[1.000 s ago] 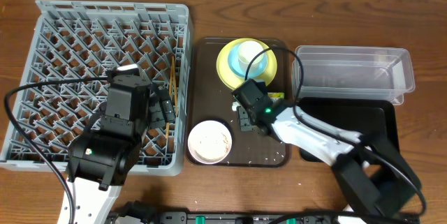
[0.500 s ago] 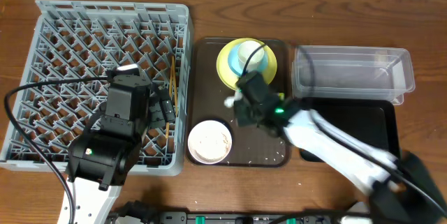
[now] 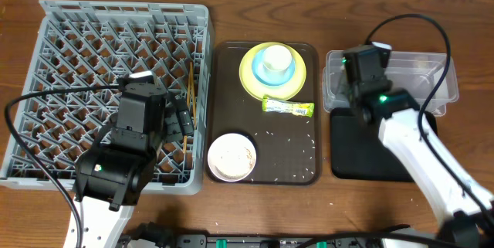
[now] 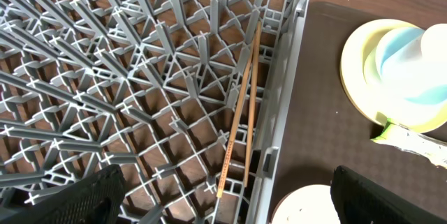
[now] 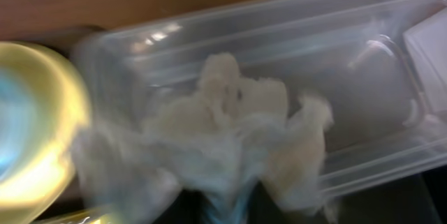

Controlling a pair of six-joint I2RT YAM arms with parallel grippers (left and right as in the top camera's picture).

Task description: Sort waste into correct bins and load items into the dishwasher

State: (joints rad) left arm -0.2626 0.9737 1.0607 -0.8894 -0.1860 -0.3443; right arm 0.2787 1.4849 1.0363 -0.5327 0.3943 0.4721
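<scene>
Table (image 3: 231, 16): two chopsticks (image 4: 239, 112), one wrapper (image 3: 288, 108), one paper wad (image 5: 223, 133)

The brown tray (image 3: 230, 97) has open room below the snack wrapper (image 3: 288, 108) and right of the white shallow bowl (image 3: 231, 156); the stacked yellow plate (image 3: 248, 78) fills its top. The right gripper (image 5: 220, 203), clamped on crumpled paper (image 5: 230, 133), blocks the clear tub (image 3: 401, 56) at its left end.

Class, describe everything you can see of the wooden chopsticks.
The chopsticks are two thin, light-brown wooden sticks. They lie loose inside the grey dish rack, resting on its lattice along the wall beside the brown tray. Their far ends meet and their near ends splay slightly apart.
</scene>
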